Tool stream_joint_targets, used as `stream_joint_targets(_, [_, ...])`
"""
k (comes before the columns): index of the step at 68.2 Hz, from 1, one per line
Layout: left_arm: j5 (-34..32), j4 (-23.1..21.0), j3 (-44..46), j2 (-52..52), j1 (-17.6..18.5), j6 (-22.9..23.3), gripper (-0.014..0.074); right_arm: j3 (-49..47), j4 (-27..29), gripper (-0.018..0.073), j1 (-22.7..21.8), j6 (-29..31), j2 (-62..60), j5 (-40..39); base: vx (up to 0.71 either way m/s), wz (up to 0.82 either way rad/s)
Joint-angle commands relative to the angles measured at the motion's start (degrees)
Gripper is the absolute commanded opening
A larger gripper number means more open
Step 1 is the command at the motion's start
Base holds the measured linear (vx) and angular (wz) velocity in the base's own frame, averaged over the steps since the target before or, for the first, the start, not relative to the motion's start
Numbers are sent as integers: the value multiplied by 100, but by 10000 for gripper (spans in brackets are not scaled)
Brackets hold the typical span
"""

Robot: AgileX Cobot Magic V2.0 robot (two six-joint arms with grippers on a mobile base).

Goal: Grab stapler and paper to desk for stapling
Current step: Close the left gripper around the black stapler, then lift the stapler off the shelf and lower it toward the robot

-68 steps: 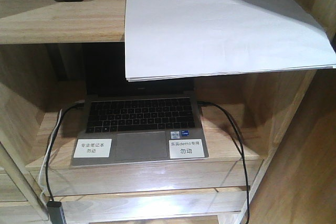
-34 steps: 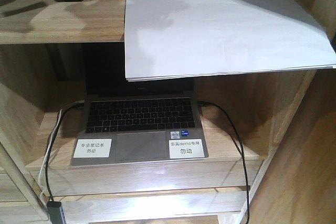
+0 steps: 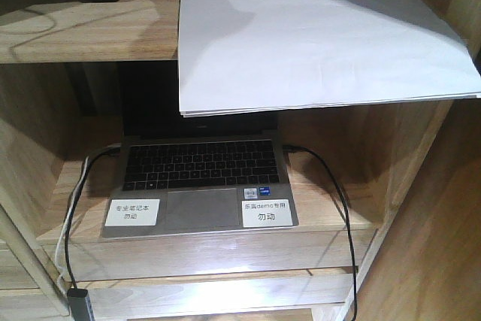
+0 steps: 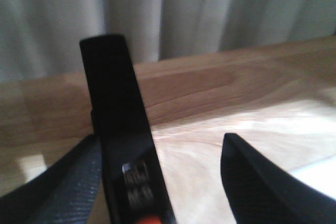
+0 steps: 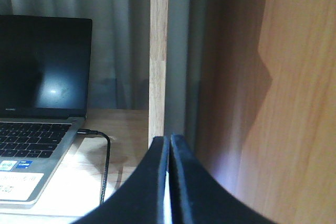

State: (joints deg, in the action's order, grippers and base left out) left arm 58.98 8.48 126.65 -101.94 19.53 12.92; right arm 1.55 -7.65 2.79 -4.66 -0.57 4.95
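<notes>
Front cam was sharp, lit from above; glare on lower ledge, shadow under paper. Left wrist pic was blurred, right dim.

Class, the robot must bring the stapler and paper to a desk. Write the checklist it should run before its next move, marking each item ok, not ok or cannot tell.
1. Left end effector open around the black stapler with an orange-red rear patch: ok.
2. Stapler centred between the fingers: not ok; it sits close against one finger, far from the other.
3. White paper stack reachable: ok; it lies on the upper light-wood shelf, its front edge overhanging above the grey laptop.
4. Right end effector open for the paper: not ok; shut, low beside the laptop.
5. Black laptop cable clear of the right end effector: cannot tell.
</notes>
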Motion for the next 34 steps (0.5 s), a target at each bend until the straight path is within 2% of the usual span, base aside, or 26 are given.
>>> stream_joint_targets(1, [-109, 409, 364, 76, 41, 271, 461, 26, -31, -10, -31, 19, -60, -443, 0, 0])
stream_joint_targets(34, [-152, 439, 391, -252, 34, 406, 447, 26, -31, -10, -31, 19, -60, -443, 0, 0])
